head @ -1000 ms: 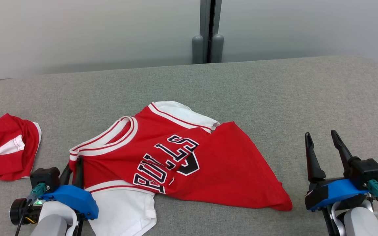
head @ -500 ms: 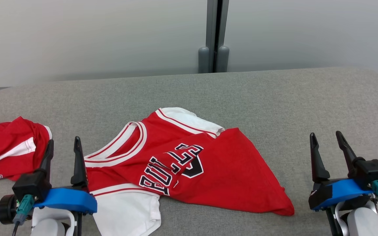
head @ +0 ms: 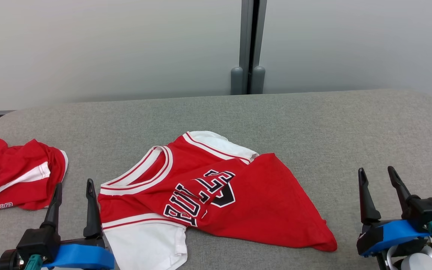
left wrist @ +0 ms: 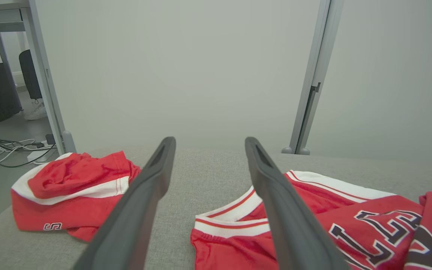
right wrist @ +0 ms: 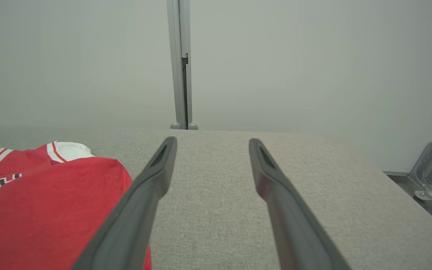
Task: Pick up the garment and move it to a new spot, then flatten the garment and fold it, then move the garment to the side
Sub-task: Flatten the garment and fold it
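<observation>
The garment (head: 268, 202) is a red jersey with white trim and black "BULLS" lettering. It lies loosely rumpled on the grey padded table (head: 313, 123), near the front middle, with a white sleeve part hanging toward the front edge. My left gripper (head: 74, 183) stands open just left of the jersey's collar side, with nothing between its fingers. In the left wrist view the left gripper (left wrist: 210, 140) is open over bare table, with the jersey (left wrist: 369, 232) to its right. My right gripper (head: 376, 170) is open, apart from the jersey's right corner. In the right wrist view the right gripper (right wrist: 212, 139) is empty and the jersey (right wrist: 51, 202) lies to its left.
A second red and white garment (head: 17, 180) lies bunched at the table's left end, also seen from the left wrist as a red bundle (left wrist: 69, 187). A grey partition wall with a vertical post (head: 249, 45) stands behind the table. Bare table stretches across the back and right.
My left gripper has opened, let go of the jersey's left edge and drawn back toward me. The camera has shifted, so the whole scene sits lower. The right gripper has stayed open.
</observation>
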Tool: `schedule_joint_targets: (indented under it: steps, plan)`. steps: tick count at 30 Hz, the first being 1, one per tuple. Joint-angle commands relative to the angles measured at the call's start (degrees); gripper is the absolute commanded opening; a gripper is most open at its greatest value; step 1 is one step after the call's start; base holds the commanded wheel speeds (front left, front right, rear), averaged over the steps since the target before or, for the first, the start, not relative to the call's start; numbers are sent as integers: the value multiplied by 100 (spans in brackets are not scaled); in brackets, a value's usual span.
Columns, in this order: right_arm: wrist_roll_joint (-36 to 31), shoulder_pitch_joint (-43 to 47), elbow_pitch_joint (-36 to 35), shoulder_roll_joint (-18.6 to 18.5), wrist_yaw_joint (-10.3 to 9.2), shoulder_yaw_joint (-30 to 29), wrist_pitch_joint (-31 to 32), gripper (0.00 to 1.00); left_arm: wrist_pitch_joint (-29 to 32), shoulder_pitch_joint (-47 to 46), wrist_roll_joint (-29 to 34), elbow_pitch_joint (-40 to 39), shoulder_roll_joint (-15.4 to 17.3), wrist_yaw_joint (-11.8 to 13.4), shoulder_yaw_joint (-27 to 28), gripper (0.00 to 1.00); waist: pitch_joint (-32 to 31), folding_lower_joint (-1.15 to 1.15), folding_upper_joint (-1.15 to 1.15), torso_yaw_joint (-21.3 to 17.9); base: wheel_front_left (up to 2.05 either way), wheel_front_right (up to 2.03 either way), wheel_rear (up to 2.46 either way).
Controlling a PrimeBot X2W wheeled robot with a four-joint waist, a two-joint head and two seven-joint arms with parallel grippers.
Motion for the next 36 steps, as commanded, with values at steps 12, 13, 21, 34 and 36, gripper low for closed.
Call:
schedule_joint_targets:
  steps: [12,13,21,34,36]
  plan:
    - [51,-1090,439,-342,1,1123,433,100,-26,-191,246,3,-162,-190,62,100,165,0,0,238,0,0,0]
    - [62,-1263,558,-381,1,1252,503,100,-26,-224,252,6,-171,-198,57,100,195,0,0,274,0,0,0]
    - [166,-2422,1907,-656,1,1859,997,100,-26,-464,259,56,-233,-286,27,100,488,0,0,665,0,0,0]
    - [591,-2888,4179,-748,1,2452,1254,100,-26,-648,218,136,-303,-344,49,100,688,0,0,948,0,0,0]
    - [743,-2827,4347,-687,1,2625,1302,100,-26,-654,233,150,-308,-350,59,100,681,0,0,932,0,0,0]
